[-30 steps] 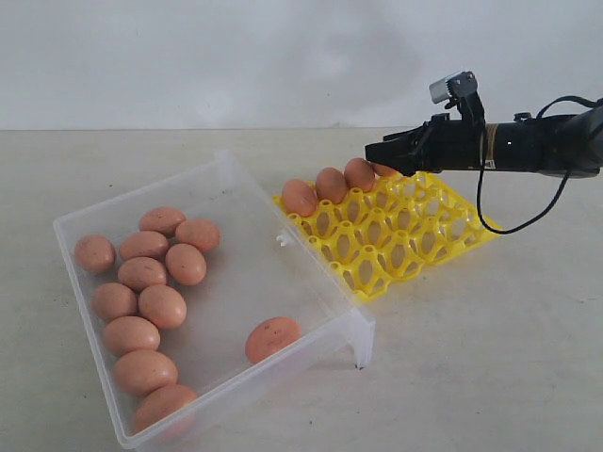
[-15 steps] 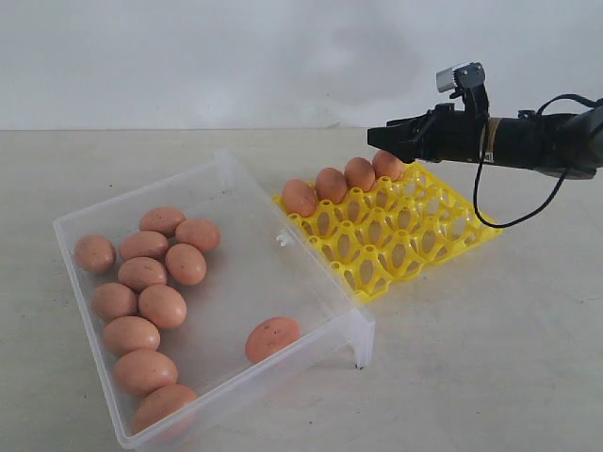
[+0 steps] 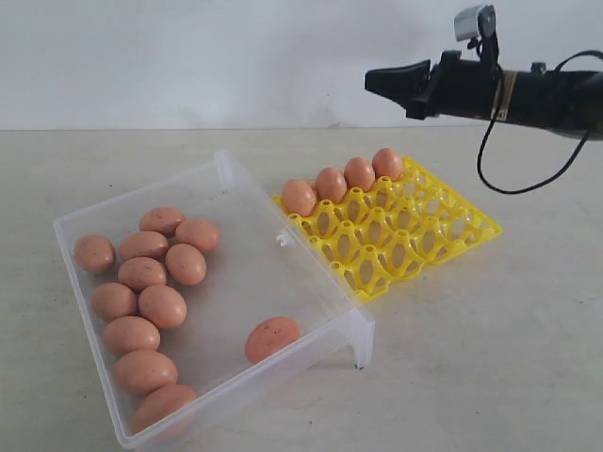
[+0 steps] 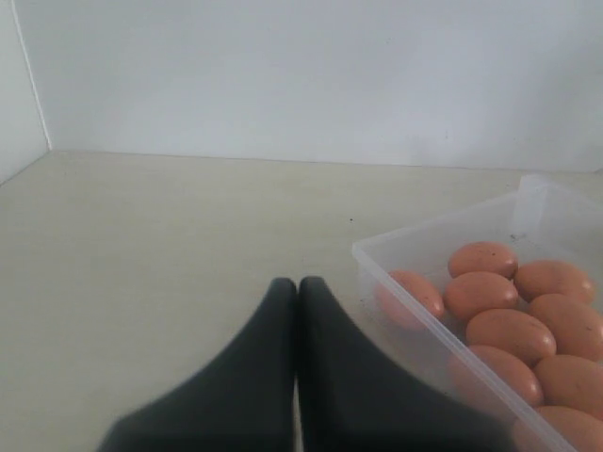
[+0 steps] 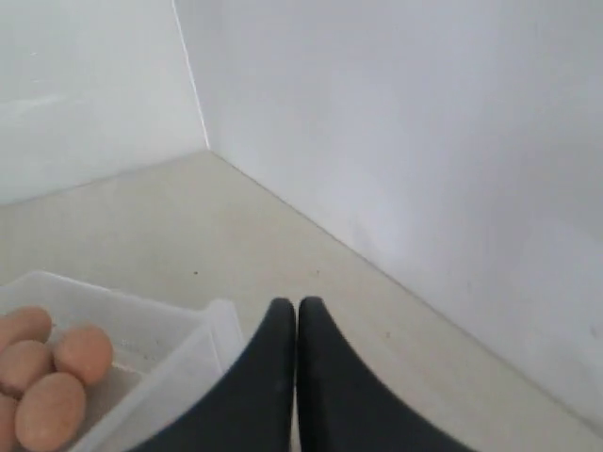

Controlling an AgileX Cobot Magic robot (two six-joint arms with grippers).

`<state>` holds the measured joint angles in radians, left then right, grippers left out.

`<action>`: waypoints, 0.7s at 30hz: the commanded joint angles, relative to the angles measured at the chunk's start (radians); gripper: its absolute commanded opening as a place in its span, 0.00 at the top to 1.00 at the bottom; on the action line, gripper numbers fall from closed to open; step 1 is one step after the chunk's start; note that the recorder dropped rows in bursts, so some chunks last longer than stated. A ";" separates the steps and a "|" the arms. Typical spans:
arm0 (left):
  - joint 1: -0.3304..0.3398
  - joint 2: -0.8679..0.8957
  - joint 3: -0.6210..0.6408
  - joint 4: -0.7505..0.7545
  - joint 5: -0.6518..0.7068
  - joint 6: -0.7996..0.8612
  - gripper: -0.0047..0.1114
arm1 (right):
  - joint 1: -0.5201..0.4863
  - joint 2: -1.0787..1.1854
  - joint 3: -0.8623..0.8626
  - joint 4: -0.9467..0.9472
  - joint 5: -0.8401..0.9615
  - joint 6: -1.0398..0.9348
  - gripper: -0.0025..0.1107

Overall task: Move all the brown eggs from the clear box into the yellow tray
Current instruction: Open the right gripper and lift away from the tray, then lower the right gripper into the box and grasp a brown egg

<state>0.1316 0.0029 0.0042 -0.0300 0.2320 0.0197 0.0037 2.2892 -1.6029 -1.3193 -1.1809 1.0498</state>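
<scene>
— Risen clear of the brown eggs (image 3: pixel 359 173) since a second ago, the right gripper (image 3: pixel 373 80) hangs empty, jaws pressed together; four eggs sit in the yellow tray (image 3: pixel 482 226) beneath it.
— Twelve wait in the clear box (image 3: pixel 250 273), below and ahead of its tip; reaching in shut would knock them rolling; crack risk.

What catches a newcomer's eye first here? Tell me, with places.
The yellow tray right of centre, four brown eggs lined along its far row. Left of it, the clear box holds about a dozen more, one apart near its front corner. The right gripper hangs above the tray, fingers shut.
</scene>
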 commanded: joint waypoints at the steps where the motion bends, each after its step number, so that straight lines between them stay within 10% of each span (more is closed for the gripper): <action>1: -0.003 -0.003 -0.004 -0.005 0.000 0.001 1.00 | 0.049 -0.121 -0.004 -0.117 -0.022 0.006 0.98; 8: -0.003 -0.003 -0.004 -0.005 0.000 0.001 1.00 | 0.316 -0.225 0.004 -0.425 0.284 0.224 0.98; 15: -0.003 -0.003 -0.004 -0.005 0.000 0.001 1.00 | 0.667 -0.228 0.086 -0.425 1.181 0.442 0.98; 21: -0.003 -0.003 -0.004 -0.005 0.000 0.001 1.00 | 0.878 -0.235 0.114 -0.137 1.753 0.102 0.98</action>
<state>0.1316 0.0029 0.0042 -0.0300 0.2320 0.0197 0.8187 2.0732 -1.4844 -1.6500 0.4010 1.3405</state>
